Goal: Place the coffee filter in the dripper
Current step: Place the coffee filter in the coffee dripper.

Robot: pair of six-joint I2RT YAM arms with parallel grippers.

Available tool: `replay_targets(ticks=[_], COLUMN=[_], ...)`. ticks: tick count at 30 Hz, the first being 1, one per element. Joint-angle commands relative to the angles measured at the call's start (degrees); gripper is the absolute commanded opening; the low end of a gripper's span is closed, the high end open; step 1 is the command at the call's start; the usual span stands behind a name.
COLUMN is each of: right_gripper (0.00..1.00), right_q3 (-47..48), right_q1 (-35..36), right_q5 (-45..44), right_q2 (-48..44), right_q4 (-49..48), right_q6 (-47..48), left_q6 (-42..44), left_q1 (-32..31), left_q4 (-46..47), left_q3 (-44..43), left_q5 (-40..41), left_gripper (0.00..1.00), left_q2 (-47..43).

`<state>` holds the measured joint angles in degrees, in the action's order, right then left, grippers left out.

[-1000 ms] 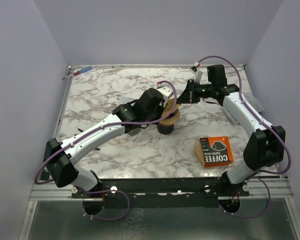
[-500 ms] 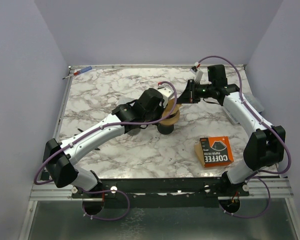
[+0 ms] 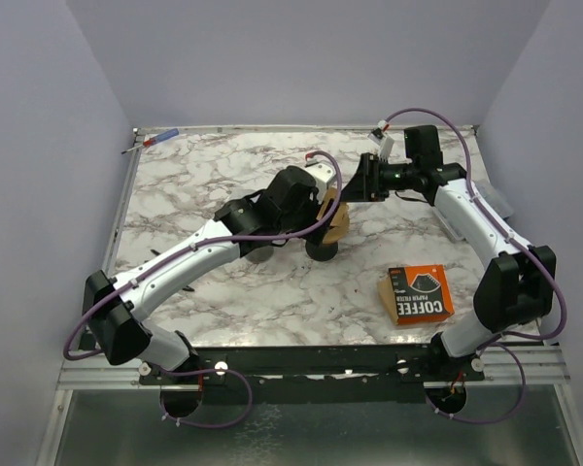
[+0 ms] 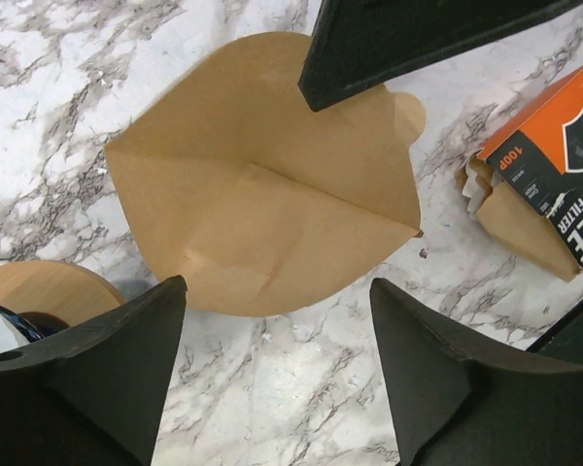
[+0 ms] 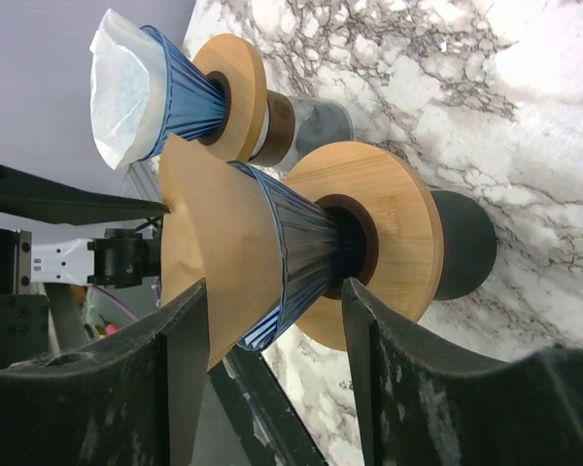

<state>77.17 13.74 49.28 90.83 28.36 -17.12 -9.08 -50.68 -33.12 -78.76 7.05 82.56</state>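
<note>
The brown paper coffee filter lies loosely over the mouth of the dripper, tilted and sticking out past its rim. In the right wrist view the dripper shows a blue ribbed cone, a wooden collar and a black base, with the filter across its top. My left gripper hovers above the filter, open and holding nothing. My right gripper is open too, with its fingers either side of the cone and free of the paper. From above, the left gripper and right gripper flank the filter.
A second dripper holding a white filter stands just left of the first. An orange box of coffee filters lies at the front right, with brown filters spilling from its open end. A pen lies at the back left corner.
Both grippers have opened and let go of the filter. The paper now stands more tilted on the dripper's rim, and the right gripper has drawn back slightly.
</note>
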Motion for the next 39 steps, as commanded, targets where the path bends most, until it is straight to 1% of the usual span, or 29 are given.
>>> replay_targets(ticks=[1,3,8,13,16,19,21,26,30,39], right_gripper=[0.62,0.66,0.72,0.72,0.72,0.70,0.66,0.58,0.55,0.54], right_q3=[0.00,-0.08,-0.17,-0.35,-0.26,-0.58,-1.03,-1.82,-2.19,-3.44], right_q1=[-0.56,-0.58,-0.56,-0.56,-0.60,-0.58,-0.56,-0.65,-0.65,-0.69], right_q5=[1.22,0.42,-0.32,0.06,0.51,0.57,0.64,0.73,0.97,1.70], right_q2=[-2.84,-3.62,-4.73,-4.59,-3.81,-3.02,-2.50,-1.42,-0.64,0.65], right_q4=[0.08,-0.09,-1.25,-2.92,-3.05,-2.86,-2.87,-3.05,-3.22,-3.81], right_q6=[0.31,0.17,-0.67,-2.30,-2.31,-2.05,-1.98,-1.70,-1.59,-1.31], left_q6=[-2.02,-2.65,-4.28,-6.34,-6.74,-6.59,-6.73,-6.81,-6.68,-5.99], left_q1=[0.31,0.40,0.85,2.79,3.80,4.21,4.27,4.32,4.32,4.34], left_q4=[1.26,2.12,4.83,7.56,7.72,7.72,7.72,7.72,7.72,7.80], left_q3=[-2.18,-2.25,-2.27,-2.34,-2.53,-2.28,-2.00,-1.22,-0.04,2.85], left_q5=[-0.61,-1.37,-2.60,-4.37,-4.89,-4.10,-4.13,-3.14,-1.89,-0.07], left_gripper=[0.84,0.88,0.89,0.87,0.83,0.77,0.74,0.62,0.56,0.54], left_q2=[-2.81,-3.29,-4.15,-4.10,-3.61,-3.34,-3.29,-2.38,-1.39,-0.35])
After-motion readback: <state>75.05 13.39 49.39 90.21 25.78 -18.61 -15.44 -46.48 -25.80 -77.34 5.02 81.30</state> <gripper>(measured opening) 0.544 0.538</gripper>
